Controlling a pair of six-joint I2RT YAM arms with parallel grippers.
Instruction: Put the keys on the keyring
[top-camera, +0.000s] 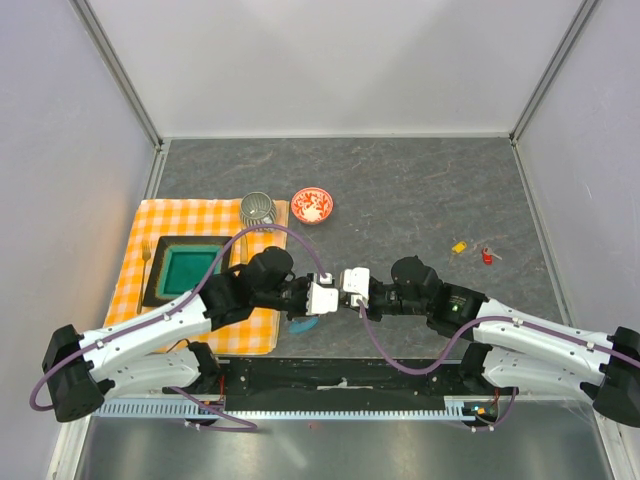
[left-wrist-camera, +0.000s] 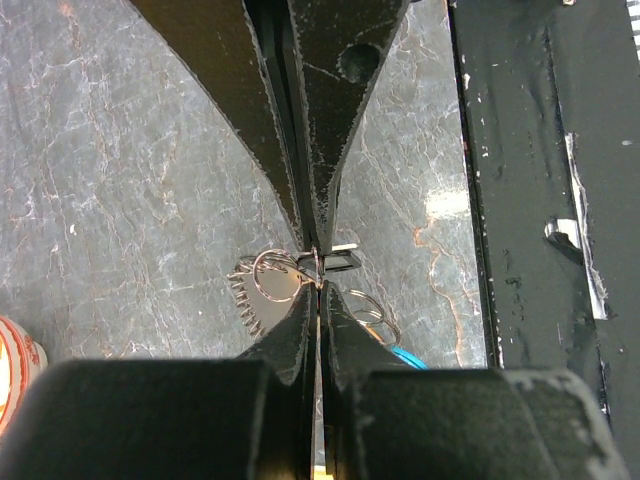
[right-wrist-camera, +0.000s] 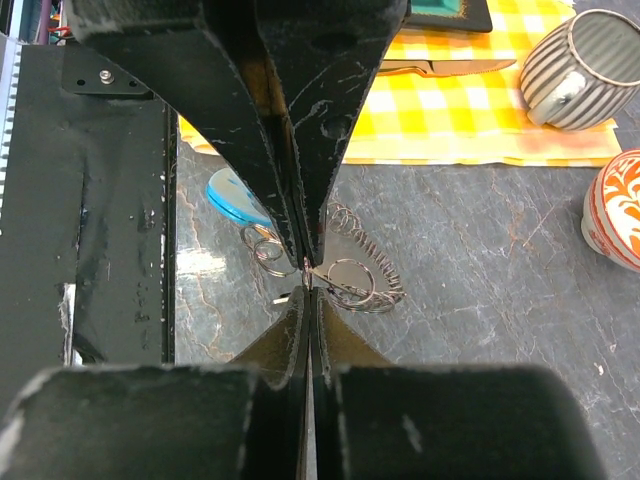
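left gripper (left-wrist-camera: 316, 297): jaws pressed together, pinching a wire loop of the keyring (left-wrist-camera: 268, 278)
right gripper (right-wrist-camera: 309, 296): jaws together, tip to tip with the left gripper; what it nips is too small to tell
keyring: at the meeting tips, with grey toothed pieces fanned to one side and the blue tag (right-wrist-camera: 238, 198) on the other, toward the arm bases
yellow key (top-camera: 458, 246), red key (top-camera: 487, 257): on the table, near each other, well apart from the right gripper on its outer side
black piece (left-wrist-camera: 342, 262): just beside the tips, blurred
red bowl (top-camera: 312, 205), ribbed cup (top-camera: 258, 209): beyond the left gripper, side by side
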